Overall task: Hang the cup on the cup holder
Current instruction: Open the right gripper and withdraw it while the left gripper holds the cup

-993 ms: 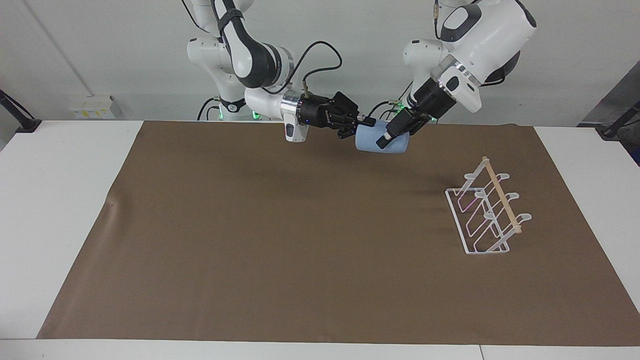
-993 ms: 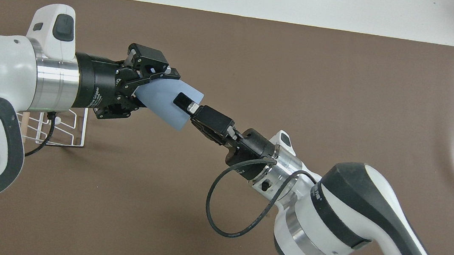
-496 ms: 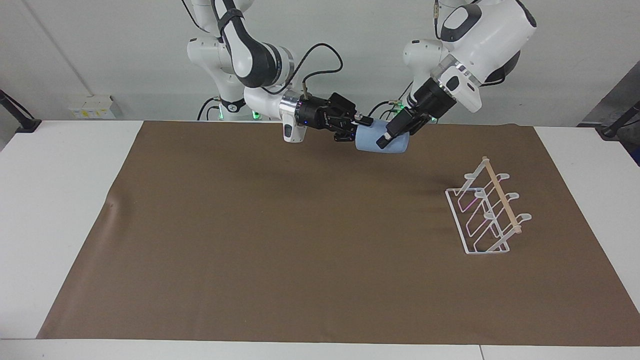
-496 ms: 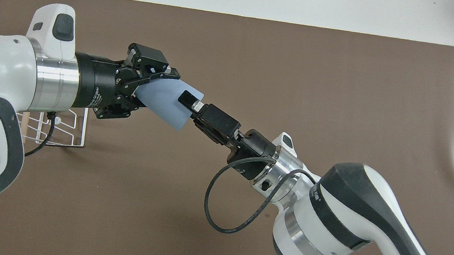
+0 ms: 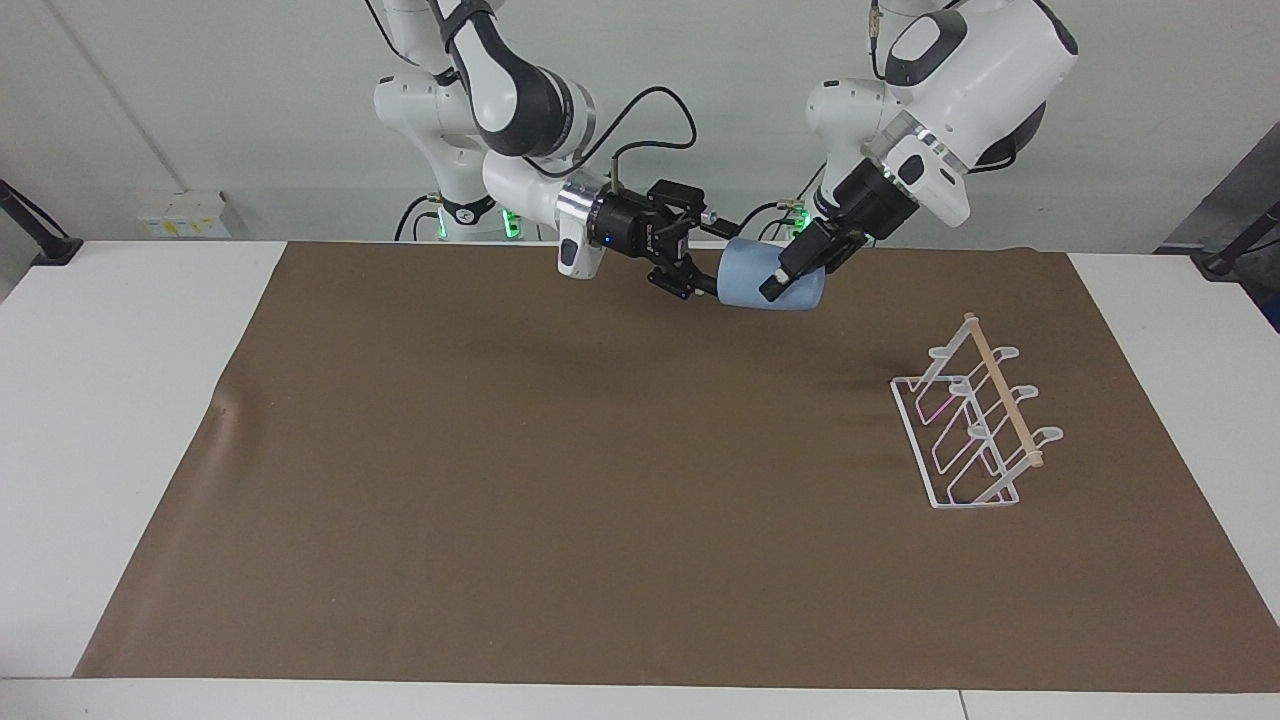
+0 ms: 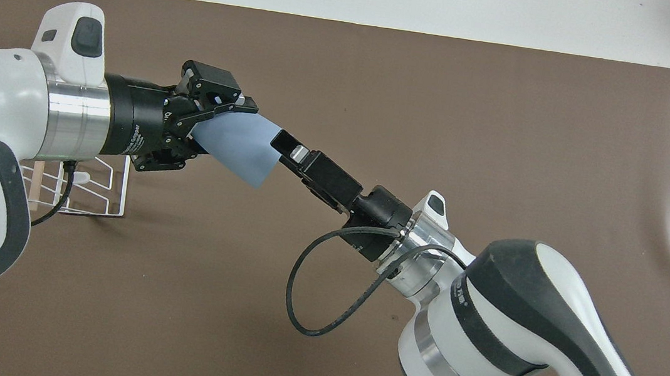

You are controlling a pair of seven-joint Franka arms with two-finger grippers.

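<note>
Facing view: the cup (image 5: pixel 757 272) hung on its side in the air, upper centre of frame, held between both arms for a handover. Your left gripper (image 5: pixel 785 278) was clamped on it. Your right gripper (image 5: pixel 705 255) stood open around its other end, probably just releasing. The cup holder (image 5: pixel 975 420) sat at mid-right, unloaded.

Overhead view: the cup (image 6: pixel 239 145) was upper-left of centre. The left gripper (image 6: pixel 215 130) gripped it and the right gripper (image 6: pixel 286 144) was spread at its edge. The cup holder (image 6: pixel 102 187) showed under the left arm.
</note>
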